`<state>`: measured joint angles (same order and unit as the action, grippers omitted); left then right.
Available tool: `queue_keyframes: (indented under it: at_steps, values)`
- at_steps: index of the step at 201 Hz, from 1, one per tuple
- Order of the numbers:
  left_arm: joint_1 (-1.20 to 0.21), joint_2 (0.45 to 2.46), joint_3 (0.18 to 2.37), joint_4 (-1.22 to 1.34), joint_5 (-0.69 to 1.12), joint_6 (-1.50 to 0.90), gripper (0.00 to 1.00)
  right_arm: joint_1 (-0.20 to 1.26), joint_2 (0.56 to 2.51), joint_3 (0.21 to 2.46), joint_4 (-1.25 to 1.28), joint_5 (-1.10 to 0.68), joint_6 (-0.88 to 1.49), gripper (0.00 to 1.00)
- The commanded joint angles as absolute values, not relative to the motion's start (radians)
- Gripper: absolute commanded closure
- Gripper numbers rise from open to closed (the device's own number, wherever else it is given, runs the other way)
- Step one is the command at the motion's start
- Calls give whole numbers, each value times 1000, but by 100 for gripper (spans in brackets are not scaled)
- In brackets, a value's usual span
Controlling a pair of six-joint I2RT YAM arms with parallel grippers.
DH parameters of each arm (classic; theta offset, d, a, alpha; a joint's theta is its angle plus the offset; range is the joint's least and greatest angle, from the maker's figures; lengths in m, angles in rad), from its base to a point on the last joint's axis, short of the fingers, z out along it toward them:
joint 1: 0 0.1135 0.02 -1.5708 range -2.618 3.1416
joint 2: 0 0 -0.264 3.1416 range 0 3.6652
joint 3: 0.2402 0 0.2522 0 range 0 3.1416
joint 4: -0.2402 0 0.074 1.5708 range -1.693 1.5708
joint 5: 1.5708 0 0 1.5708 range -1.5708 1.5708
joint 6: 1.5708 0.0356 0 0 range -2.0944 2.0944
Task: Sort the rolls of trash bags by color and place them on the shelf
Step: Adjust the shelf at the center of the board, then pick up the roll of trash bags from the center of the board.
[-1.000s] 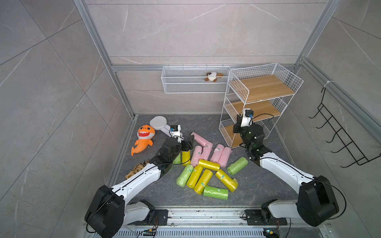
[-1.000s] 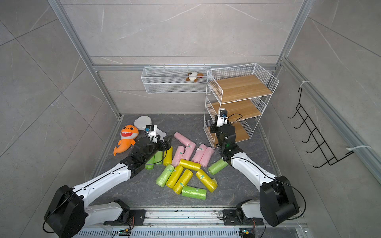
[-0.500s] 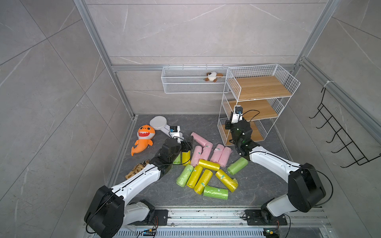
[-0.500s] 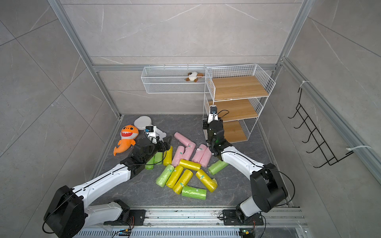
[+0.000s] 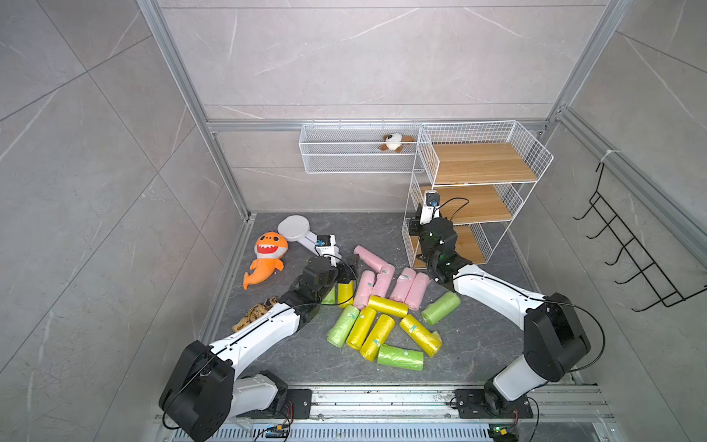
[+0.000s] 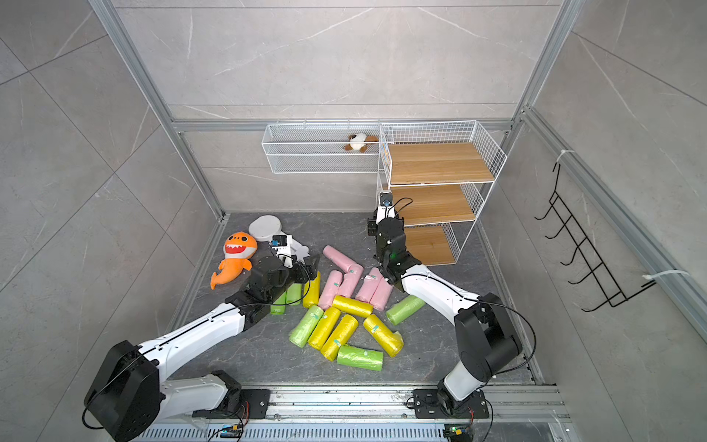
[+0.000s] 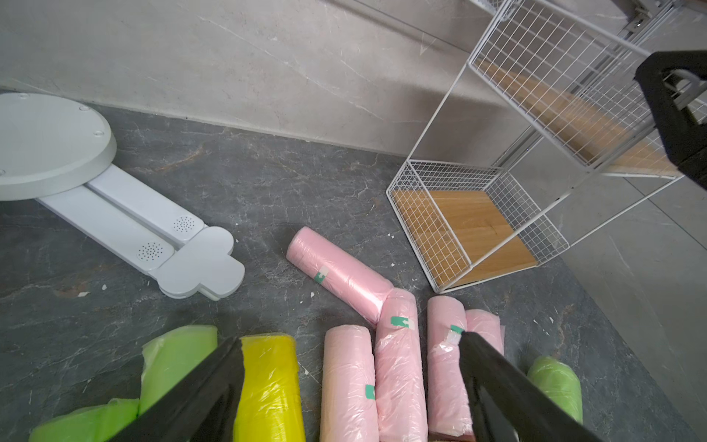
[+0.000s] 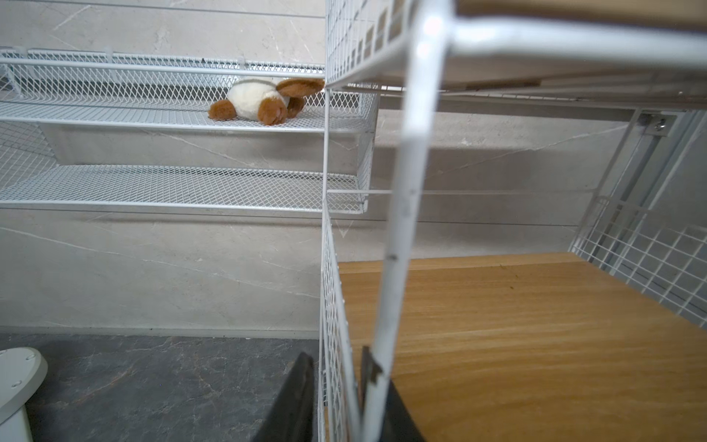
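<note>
Far left: you have an orange plush shark (image 5: pixel 266 257) lying on the dark grey stone floor (image 5: pixel 478 344), near the left wall.
Below it: a small tan-brown lumpy object (image 5: pixel 254 312) sits half hidden by your left arm. You cannot tell what it is.
Back left: a pale white round disc on two flat folded arms (image 5: pixel 294 227) lies flat on the floor, just behind the left wrist.
Left gripper: your left gripper (image 7: pixel 350 340) hangs with its black jaws spread wide, holding nothing. It is above a soft yellow plastic roll (image 7: pixel 267 386) and the pale pink rolls (image 7: pixel 398 363) beside it.
Rolls: five yellow rolls (image 5: pixel 387 306), five pink and five light green rolls (image 5: pixel 399 358) lie mixed on the floor at centre. Many touch each other, and several show a small teal sticker. Two green ones sit partly under the left wrist. The pile lies just left of the shelf.
Back wall: a long white wire basket (image 5: pixel 355 153) holds a small brown-and-white plush animal (image 5: pixel 396 142) at its right end.
Right gripper: your right gripper (image 8: pixel 336 354) is clamped on the shelf's left mesh side, right by the front corner post.
Shelf: the white three-tier wire-mesh shelf (image 5: pixel 482 162) with light wooden boards stands at back right, against the back wall and beside the basket's right end.
Far right: a black wire hook rack (image 5: pixel 635 245) hangs on the right wall.
</note>
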<state>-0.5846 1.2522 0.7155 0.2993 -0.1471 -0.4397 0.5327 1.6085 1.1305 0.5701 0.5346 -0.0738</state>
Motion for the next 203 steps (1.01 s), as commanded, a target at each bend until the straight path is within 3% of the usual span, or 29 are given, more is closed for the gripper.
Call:
queue_keyframes:
  at_steps: [1,27,52,89,130,203]
  values:
    - [-587,1274,749,276,-112,-473,10,542,1527,1102,483,493,-60,59]
    - [-587,1301,767,200,-100,-469,10,542,1408,1050,340,483,-38,42]
    - [-586,1340,799,73,-157,-443,10,543,1274,987,193,488,-11,35]
    - [-545,1460,873,-74,-159,-436,17,559,1121,936,-102,428,66,33]
    - [-539,1630,1030,-159,-144,-436,27,578,1088,889,-221,354,128,32]
    - [-540,1808,1176,-265,-220,-428,22,583,1104,830,-181,316,170,31]
